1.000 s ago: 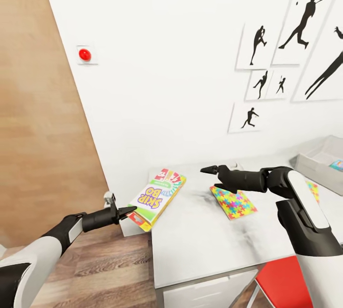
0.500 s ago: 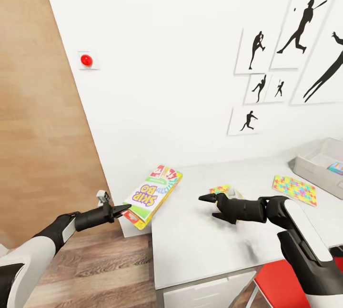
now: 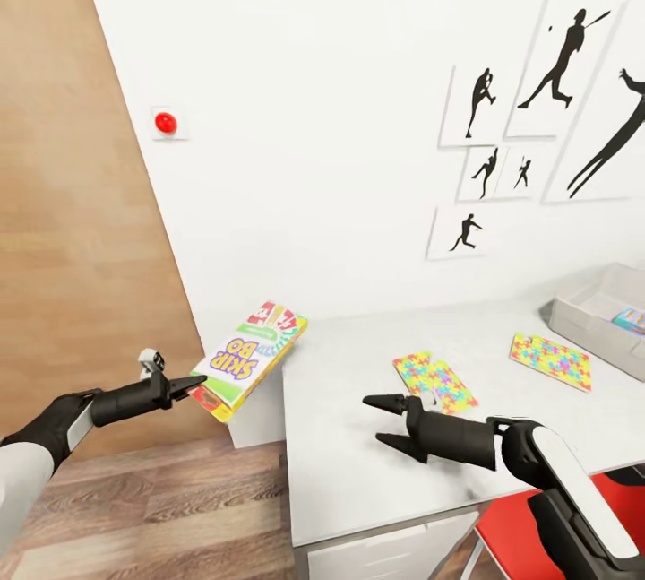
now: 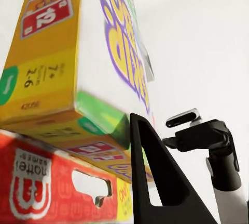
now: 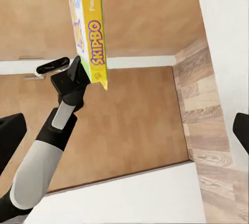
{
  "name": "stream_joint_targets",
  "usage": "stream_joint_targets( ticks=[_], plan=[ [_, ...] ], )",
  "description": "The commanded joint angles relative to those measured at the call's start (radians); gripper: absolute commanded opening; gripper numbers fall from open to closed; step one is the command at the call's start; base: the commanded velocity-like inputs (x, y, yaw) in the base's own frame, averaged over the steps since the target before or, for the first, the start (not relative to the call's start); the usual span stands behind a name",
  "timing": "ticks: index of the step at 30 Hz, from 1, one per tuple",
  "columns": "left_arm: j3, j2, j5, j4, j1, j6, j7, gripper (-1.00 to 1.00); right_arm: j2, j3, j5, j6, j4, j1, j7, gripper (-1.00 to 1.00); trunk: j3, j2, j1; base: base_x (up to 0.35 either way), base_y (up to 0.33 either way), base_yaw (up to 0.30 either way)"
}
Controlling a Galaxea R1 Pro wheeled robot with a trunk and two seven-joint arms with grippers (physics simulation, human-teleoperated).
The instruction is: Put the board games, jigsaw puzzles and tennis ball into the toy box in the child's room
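Your left gripper (image 3: 191,384) is pinching the near corner of the yellow, white and green Skip-Bo board game box (image 3: 249,357), which hangs tilted in the air off the left edge of the white rectangular table (image 3: 358,463), over the brown wood-plank floor (image 3: 170,508). From the left wrist view the box (image 4: 78,78) sits clamped against the black finger (image 4: 155,177). From the right wrist view you see the box (image 5: 88,26) edge-on, held up by the left arm (image 5: 52,130).

Your right gripper (image 3: 383,420) hovers above the table with its two fingers spread apart and nothing between them. Just beyond it lies a flat multicoloured jigsaw puzzle (image 3: 435,379), and a second multicoloured jigsaw puzzle (image 3: 551,360) lies farther right, near the grey open toy box (image 3: 573,320) at the table's right side.

Bare tabletop lies between the table's left edge and the first puzzle. A red chair seat (image 3: 528,508) sits against the table's near edge, under your right arm.
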Motion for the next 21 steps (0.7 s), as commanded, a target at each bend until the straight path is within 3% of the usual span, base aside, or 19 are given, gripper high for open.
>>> stream_joint_targets(
  ticks=[1,6,19,20,21],
  plan=[
    [0.000,0.004,-0.002,0.000,-0.001,0.010,-0.004,-1.00,-0.001,0.001,-0.009,0.000,-0.001,0.004,0.013,1.00,0.002,0.006,-0.004,0.000,0.000,0.000],
    [0.000,0.009,-0.002,0.000,-0.001,0.010,-0.004,-1.00,-0.001,-0.001,-0.006,0.000,-0.001,0.023,0.073,1.00,0.018,0.041,-0.023,0.000,0.000,0.000],
    [0.000,0.011,-0.002,-0.001,-0.001,0.010,-0.004,-1.00,-0.004,-0.009,-0.003,0.000,-0.001,0.045,0.083,1.00,0.058,0.132,-0.073,0.000,0.000,0.000],
    [0.000,0.010,-0.002,-0.001,-0.001,0.010,-0.004,-1.00,-0.003,-0.009,0.000,0.000,-0.001,0.045,0.083,1.00,0.062,0.139,-0.077,0.000,0.000,0.000],
    [0.000,0.010,-0.002,-0.001,-0.001,0.010,-0.004,-1.00,-0.001,-0.009,0.032,0.000,0.000,0.045,0.083,1.00,0.065,0.146,-0.080,0.000,0.000,0.000]
  ],
)
